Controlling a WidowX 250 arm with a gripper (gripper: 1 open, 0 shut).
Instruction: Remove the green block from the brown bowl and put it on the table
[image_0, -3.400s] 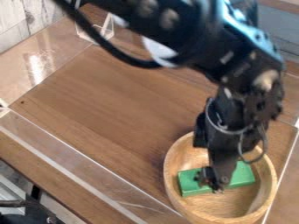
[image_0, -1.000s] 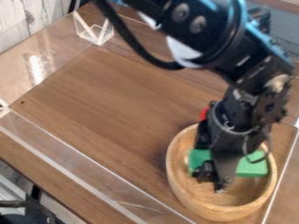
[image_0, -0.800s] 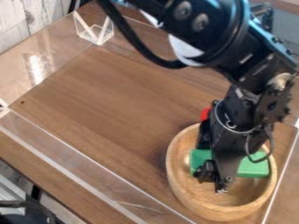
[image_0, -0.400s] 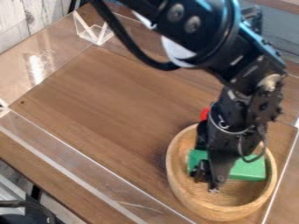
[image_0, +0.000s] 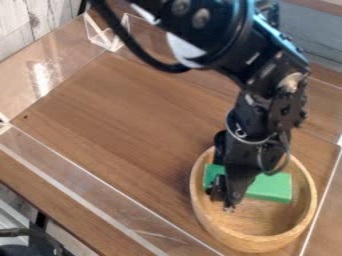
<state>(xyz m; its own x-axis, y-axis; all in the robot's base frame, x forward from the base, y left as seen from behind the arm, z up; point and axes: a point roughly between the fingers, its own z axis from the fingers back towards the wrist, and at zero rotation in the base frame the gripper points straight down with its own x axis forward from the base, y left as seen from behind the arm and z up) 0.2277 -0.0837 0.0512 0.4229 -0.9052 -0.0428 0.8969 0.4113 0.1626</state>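
the green block (image_0: 271, 187) lies inside the brown bowl (image_0: 258, 236), partly hidden by the pincer (image_0: 230, 195), which points straight down onto the block's left end. whether its fingers pinch the block i cannot tell. to do this well, seat both fingers across the block's narrow sides before lifting clear of the thick rim, then carry it left over the bare worktop (image_0: 127, 120).

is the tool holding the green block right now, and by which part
It cannot be told. The tool reaches down into the brown bowl at the left end of the green block, but its tips hide any contact.
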